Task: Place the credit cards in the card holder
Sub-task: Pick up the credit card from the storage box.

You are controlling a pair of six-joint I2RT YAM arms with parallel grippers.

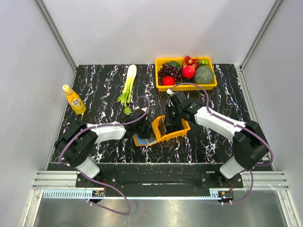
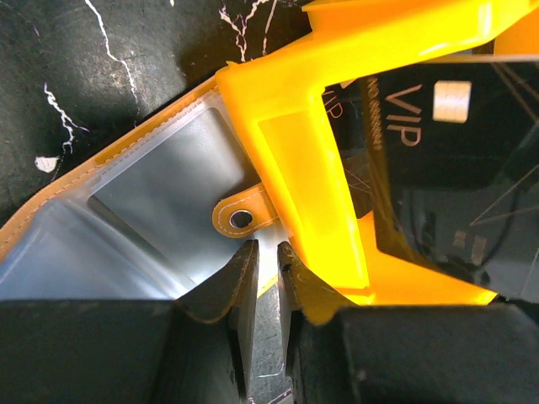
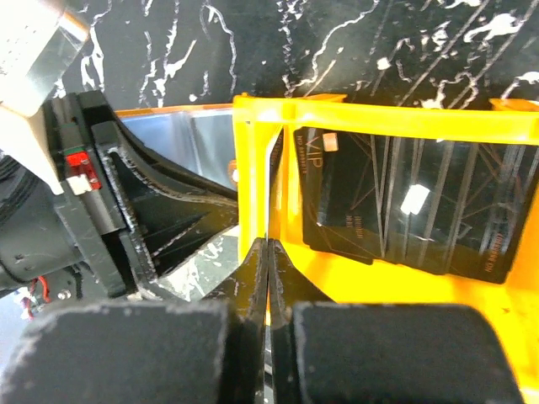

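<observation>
The orange card holder (image 1: 142, 140) lies open on the table, and its clear inner window (image 2: 160, 198) shows in the left wrist view. My left gripper (image 2: 267, 252) has its jaws narrowly apart, closed over the holder's near edge beside the strap tab (image 2: 240, 218). In the overhead view my left gripper (image 1: 146, 131) sits just left of the tilted orange tray (image 1: 179, 134). Black VIP credit cards (image 3: 404, 210) lean inside that tray. My right gripper (image 3: 268, 244) is shut on a credit card (image 1: 158, 127), seen edge-on at the tray's left end.
A yellow basket (image 1: 189, 88) of fruit stands at the back right. A celery stalk (image 1: 129, 82) lies at the back centre. A yellow bottle (image 1: 74, 99) stands at the left. Both arms crowd the middle near the front edge.
</observation>
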